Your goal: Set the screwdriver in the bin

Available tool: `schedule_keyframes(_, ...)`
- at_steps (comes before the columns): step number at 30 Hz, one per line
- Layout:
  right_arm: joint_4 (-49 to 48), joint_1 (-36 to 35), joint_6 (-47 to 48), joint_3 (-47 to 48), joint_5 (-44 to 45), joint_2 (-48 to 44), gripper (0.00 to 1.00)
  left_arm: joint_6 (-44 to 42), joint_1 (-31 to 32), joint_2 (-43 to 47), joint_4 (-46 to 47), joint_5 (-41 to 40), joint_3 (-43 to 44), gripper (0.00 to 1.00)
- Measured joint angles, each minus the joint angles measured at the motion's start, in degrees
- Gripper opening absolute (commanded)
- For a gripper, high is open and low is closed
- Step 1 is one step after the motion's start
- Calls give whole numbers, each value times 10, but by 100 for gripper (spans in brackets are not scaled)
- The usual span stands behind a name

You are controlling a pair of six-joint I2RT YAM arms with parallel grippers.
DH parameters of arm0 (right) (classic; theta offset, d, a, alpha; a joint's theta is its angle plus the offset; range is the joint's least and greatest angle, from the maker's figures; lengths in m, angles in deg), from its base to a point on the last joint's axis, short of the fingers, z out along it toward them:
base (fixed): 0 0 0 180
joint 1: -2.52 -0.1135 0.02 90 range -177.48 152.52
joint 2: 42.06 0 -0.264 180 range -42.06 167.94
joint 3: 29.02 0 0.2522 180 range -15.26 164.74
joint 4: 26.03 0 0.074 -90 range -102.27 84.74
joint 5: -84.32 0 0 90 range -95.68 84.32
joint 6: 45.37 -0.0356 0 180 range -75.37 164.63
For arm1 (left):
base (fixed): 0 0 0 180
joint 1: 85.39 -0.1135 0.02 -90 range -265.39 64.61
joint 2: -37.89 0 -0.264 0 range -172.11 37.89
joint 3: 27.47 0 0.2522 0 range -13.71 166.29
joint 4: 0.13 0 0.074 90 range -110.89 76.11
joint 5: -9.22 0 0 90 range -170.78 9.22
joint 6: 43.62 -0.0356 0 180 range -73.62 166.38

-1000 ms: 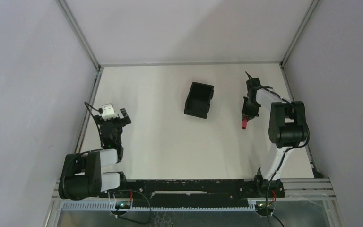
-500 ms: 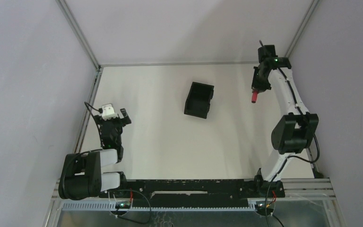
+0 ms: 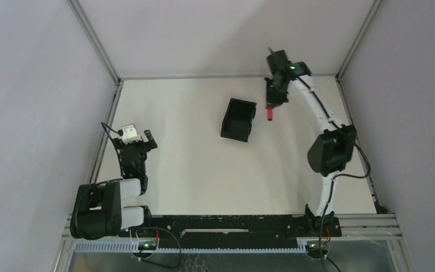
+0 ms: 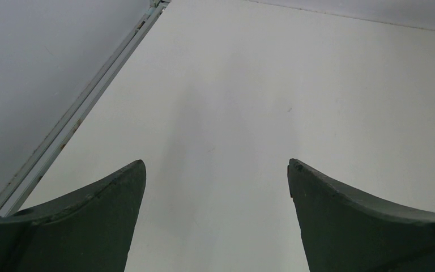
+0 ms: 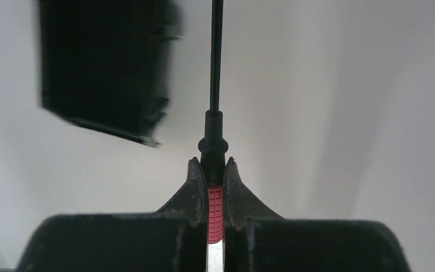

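White table, plain grey walls.

A laboratory robot test cell is indicated. A plain white table is enclosed by bare grey wall panels joined by metal corner rails. A left arm and a right arm are bolted to a slotted mounting rail, with exposed wiring noted beside it.
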Motion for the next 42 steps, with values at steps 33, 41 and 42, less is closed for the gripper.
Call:
schedule_keyframes(33,-138,-150,16,29,19,237,29,0,0,0,0,0,0,100)
schedule_keyframes(41,-151,-150,15,29,15,231,43,0,0,0,0,0,0,100)
schedule_keyframes(42,-151,-150,15,29,15,227,43,0,0,0,0,0,0,100)
